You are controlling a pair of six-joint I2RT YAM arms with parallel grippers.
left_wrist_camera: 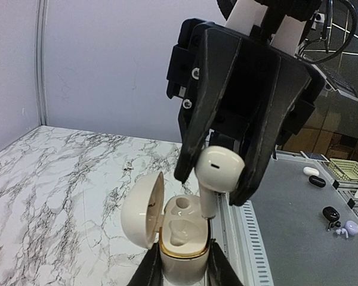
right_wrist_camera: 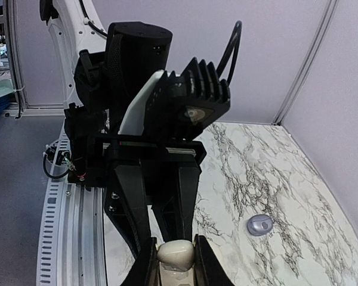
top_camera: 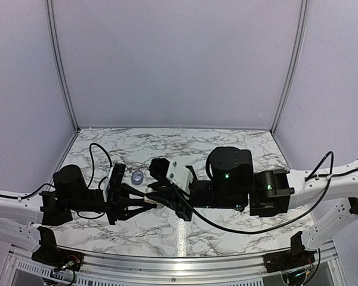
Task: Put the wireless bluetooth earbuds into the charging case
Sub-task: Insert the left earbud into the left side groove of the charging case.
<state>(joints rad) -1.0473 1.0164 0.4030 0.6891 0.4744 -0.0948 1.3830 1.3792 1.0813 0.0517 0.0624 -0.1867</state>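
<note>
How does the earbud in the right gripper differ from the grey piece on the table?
The earbud is cream; the grey piece is greyish and slightly shiny. The earbud is pinched in the right gripper, stem down, just above the open case held by the left gripper; the grey piece lies loose on the table, apart from both grippers. Both are small and rounded, and neither sits in the case.
</note>
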